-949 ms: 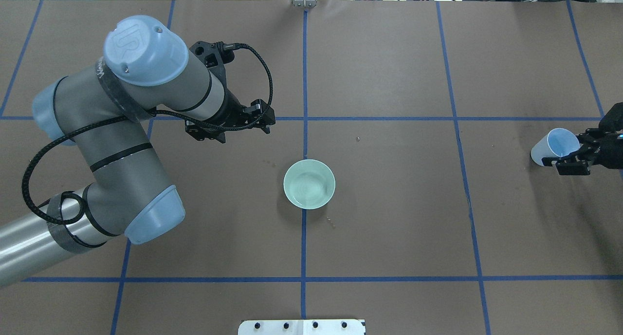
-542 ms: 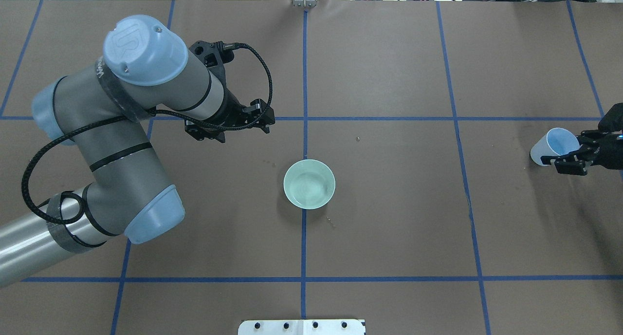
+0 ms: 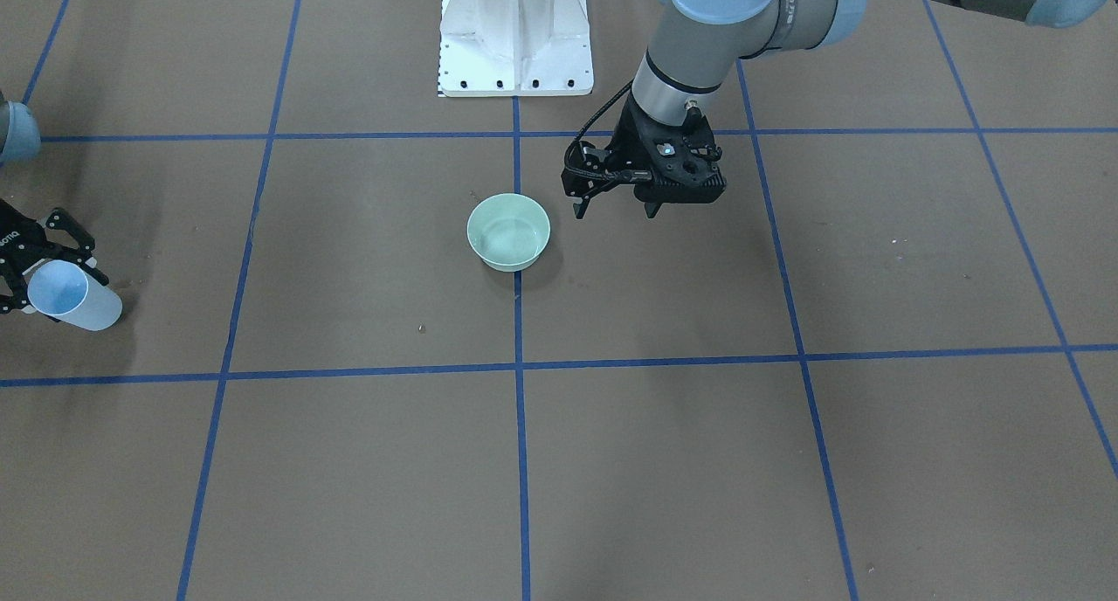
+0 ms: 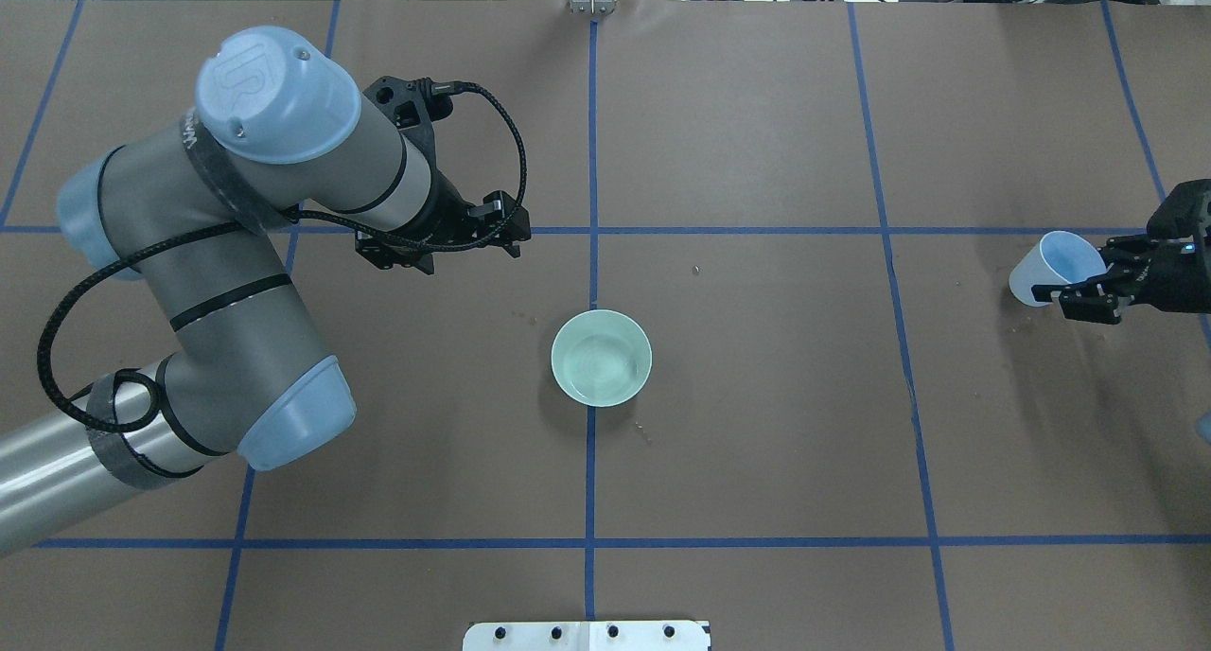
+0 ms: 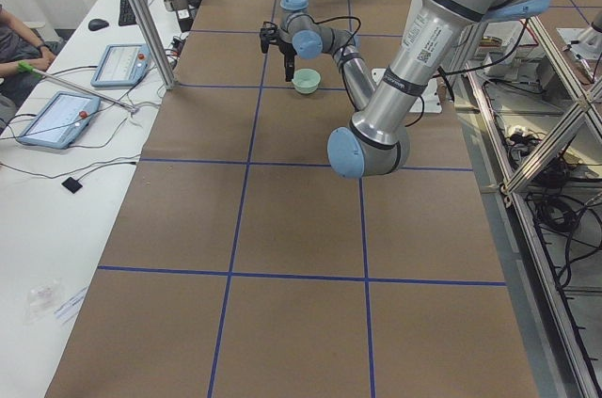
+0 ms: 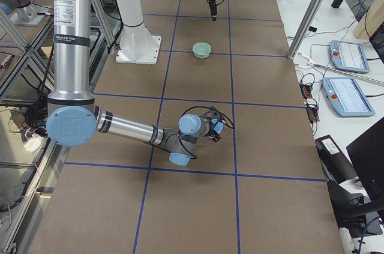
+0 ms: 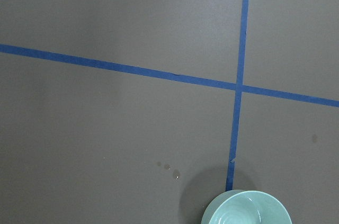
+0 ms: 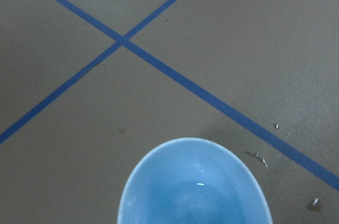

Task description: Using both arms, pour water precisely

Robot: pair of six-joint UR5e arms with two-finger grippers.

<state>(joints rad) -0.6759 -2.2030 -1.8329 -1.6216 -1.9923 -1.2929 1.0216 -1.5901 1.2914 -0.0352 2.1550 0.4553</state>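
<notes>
Brown paper, taped into squares with blue lines, covers the whole table [image 4: 757, 112]. A white bolted pedestal [image 3: 515, 33] sits at the top centre of the front-facing view.

Your right gripper [image 4: 1086, 272], at the far right edge of the overhead view, is clamped on a pale blue plastic cup [image 4: 1026, 284], gripping around the outside of its body. The cup is tipped, with its mouth toward the upper right and its base toward the lower left. I cannot tell whether the base touches the paper. The right wrist view shows a glint low inside, so a little water [image 8: 198, 192] is probably in the cup.

Your left gripper [image 3: 614, 210] hangs spread wide and empty, just right of a mint-green round bowl [image 3: 508, 259] in the front-facing view. The bowl sits on a tape line at the centre of the overhead frame, well apart from the cup, and looks empty. A few droplets [image 4: 644, 432] mark the paper just below it.

Treat the cup as light and thin-walled. It will likely flex under a hard squeeze and slip when wet, so hold it on the wall below the rim. The water will slosh, so tilt slowly. The bowl looks stiff and may skate on the paper; steady it at the rim.
</notes>
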